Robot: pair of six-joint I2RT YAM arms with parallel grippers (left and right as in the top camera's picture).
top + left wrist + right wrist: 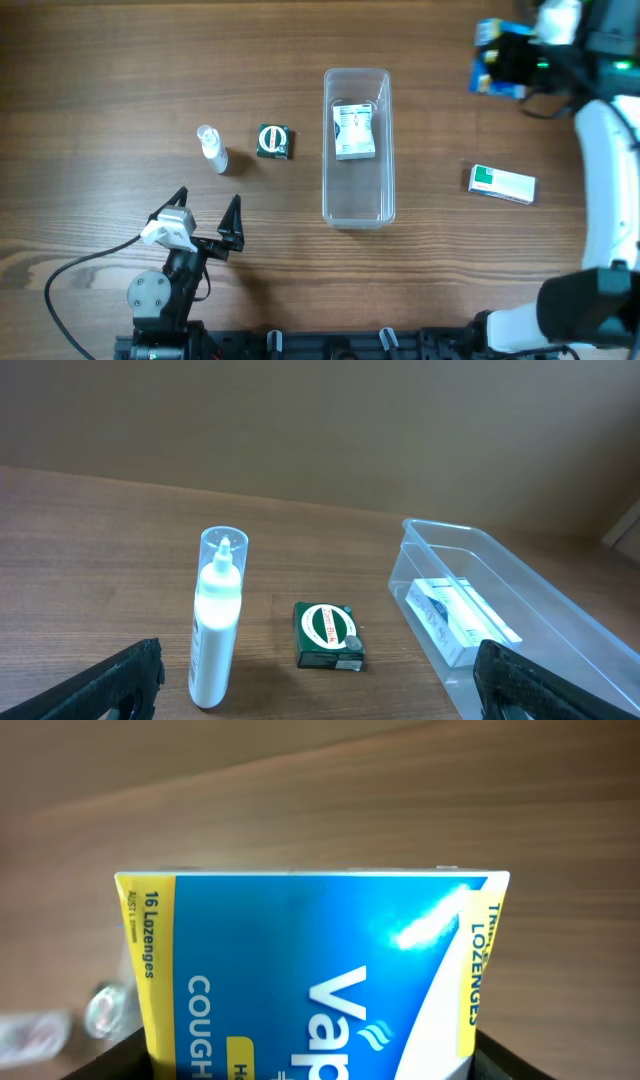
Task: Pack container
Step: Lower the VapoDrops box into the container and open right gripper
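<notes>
The clear plastic container [357, 205] lies lengthwise at the table's middle with a white box [353, 131] inside its far half; it also shows in the left wrist view [560, 615]. My right gripper [512, 62] is at the far right, raised, shut on a blue and yellow lozenge box [315, 970] that fills the right wrist view. My left gripper [208, 213] is open and empty at the front left, in front of a white bottle [215, 620] and a small green box [329, 635].
A green and white box [502, 184] lies on the table right of the container. The white bottle [212, 149] and the small green box [273, 141] sit left of the container. A cable runs from the left arm's base at the front edge.
</notes>
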